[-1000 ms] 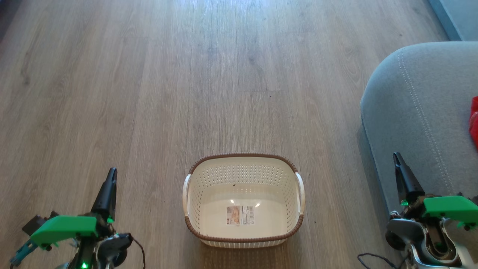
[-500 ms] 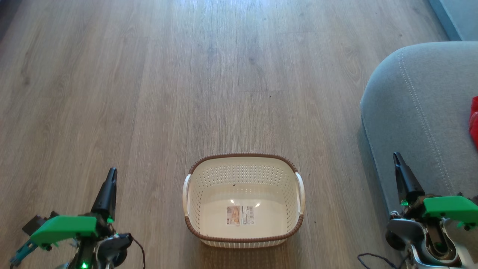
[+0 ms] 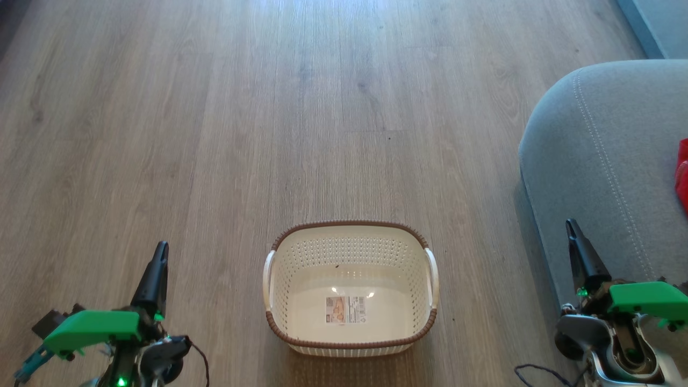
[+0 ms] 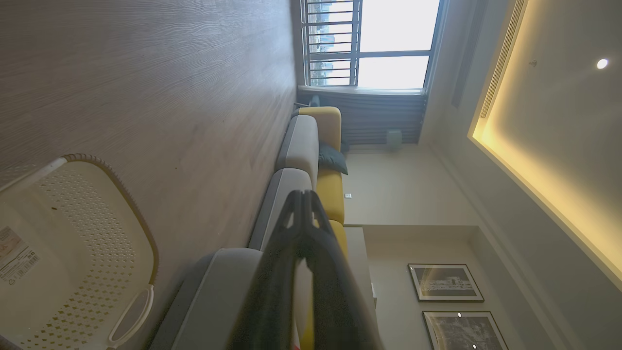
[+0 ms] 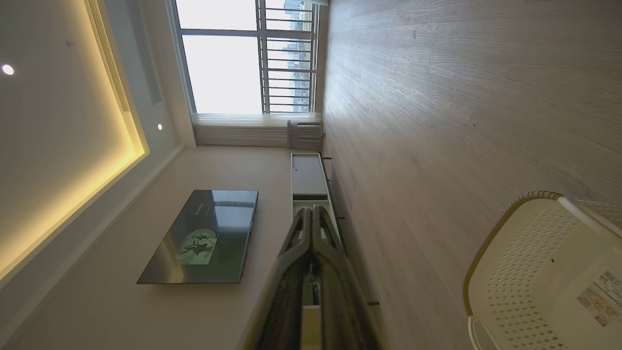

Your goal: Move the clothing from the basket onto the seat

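The cream basket (image 3: 408,279) with its brown rim stands on the wood floor at bottom centre, holding nothing but the label on its bottom; it also appears as the basket (image 4: 97,253) and the basket (image 5: 529,257) in the wrist views. A sliver of red clothing (image 3: 682,174) lies on the grey seat (image 3: 596,156) at the right edge. My left gripper (image 3: 160,247) hovers left of the basket, fingers together, shut on nothing (image 4: 302,194). My right gripper (image 3: 570,223) is shut too, in front of the seat (image 5: 312,210).
Wood floor (image 3: 269,107) stretches ahead and to the left. A grey and yellow sofa (image 4: 311,146) runs toward a window. A TV (image 5: 204,238) hangs above a low white cabinet (image 5: 307,175) along the opposite wall.
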You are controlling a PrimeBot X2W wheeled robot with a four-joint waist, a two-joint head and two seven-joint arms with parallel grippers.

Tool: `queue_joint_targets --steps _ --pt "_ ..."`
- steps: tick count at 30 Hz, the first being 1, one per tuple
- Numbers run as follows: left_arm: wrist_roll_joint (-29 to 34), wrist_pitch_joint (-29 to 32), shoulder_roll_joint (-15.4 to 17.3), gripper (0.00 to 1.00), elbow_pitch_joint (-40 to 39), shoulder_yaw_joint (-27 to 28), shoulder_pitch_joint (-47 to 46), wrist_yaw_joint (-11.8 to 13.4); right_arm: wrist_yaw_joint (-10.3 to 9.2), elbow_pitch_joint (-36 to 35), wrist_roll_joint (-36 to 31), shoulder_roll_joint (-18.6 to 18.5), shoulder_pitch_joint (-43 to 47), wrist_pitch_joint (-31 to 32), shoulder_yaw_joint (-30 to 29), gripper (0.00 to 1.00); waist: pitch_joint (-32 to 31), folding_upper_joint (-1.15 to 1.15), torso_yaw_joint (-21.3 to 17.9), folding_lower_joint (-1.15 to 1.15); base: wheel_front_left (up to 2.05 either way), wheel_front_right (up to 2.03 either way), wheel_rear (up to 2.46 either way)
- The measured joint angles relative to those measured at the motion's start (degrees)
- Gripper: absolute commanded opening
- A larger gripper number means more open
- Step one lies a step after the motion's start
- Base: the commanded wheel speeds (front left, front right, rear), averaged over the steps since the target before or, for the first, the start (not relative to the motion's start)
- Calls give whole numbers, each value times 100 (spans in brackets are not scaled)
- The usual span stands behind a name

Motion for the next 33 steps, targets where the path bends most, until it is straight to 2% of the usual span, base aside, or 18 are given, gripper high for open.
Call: queue_joint_targets --steps 33 --pt "0 0 0 0 0 0 0 0 0 -1 0 0 0 0 0 0 0 0 0 0 0 0 0"
